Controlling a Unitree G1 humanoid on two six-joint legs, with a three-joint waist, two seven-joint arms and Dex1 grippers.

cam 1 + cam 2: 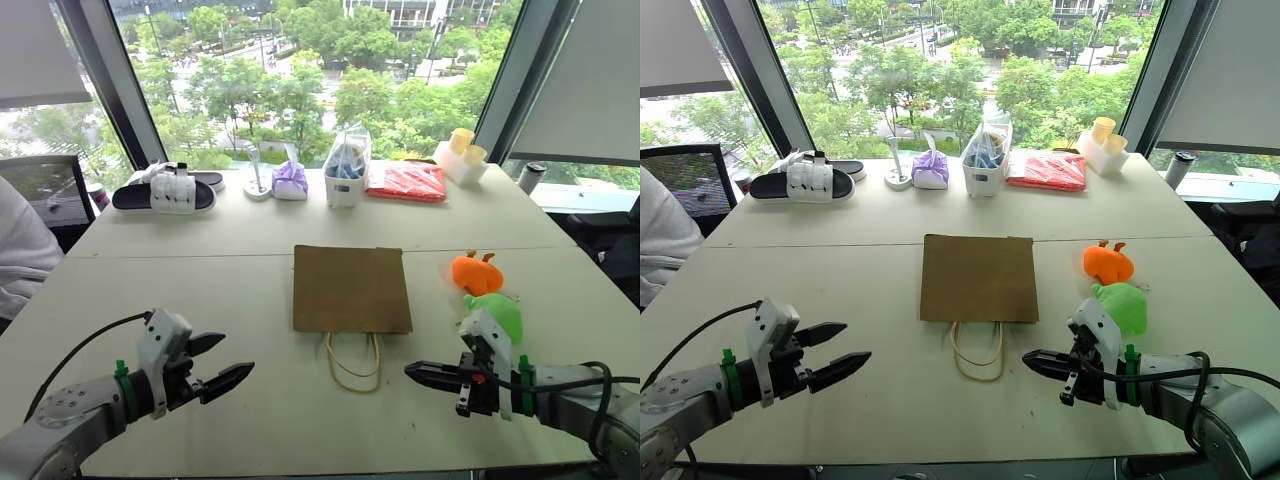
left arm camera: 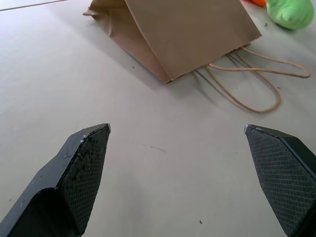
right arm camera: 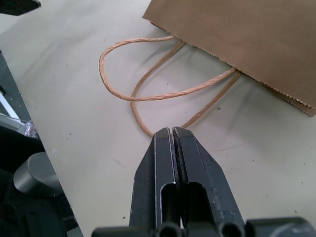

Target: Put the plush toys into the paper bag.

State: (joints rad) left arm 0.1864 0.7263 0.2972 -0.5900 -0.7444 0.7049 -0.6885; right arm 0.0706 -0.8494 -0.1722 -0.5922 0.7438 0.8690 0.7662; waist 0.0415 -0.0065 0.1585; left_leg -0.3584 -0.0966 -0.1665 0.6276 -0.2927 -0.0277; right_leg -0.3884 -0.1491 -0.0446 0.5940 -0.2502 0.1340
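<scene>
The brown paper bag (image 1: 351, 287) lies flat in the middle of the table, its cord handles (image 1: 353, 364) pointing toward me. To its right sit the two plush toys: the orange one (image 1: 475, 273) and, nearer me, the lime green one (image 1: 498, 311). My left gripper (image 1: 228, 362) hovers open over the table at the front left, nothing between its fingers. At the front right, my right gripper (image 1: 412, 371) is shut and empty, its tip just right of the handles (image 3: 148, 84) and close in front of the green toy.
Along the far edge by the window stand a black and white sandal (image 1: 165, 193), a purple lump (image 1: 290, 180), a clear plastic bag with blue contents (image 1: 346, 170), a flat red packet (image 1: 407, 182) and yellow cups (image 1: 464, 147). A person's sleeve (image 1: 18, 250) shows at left.
</scene>
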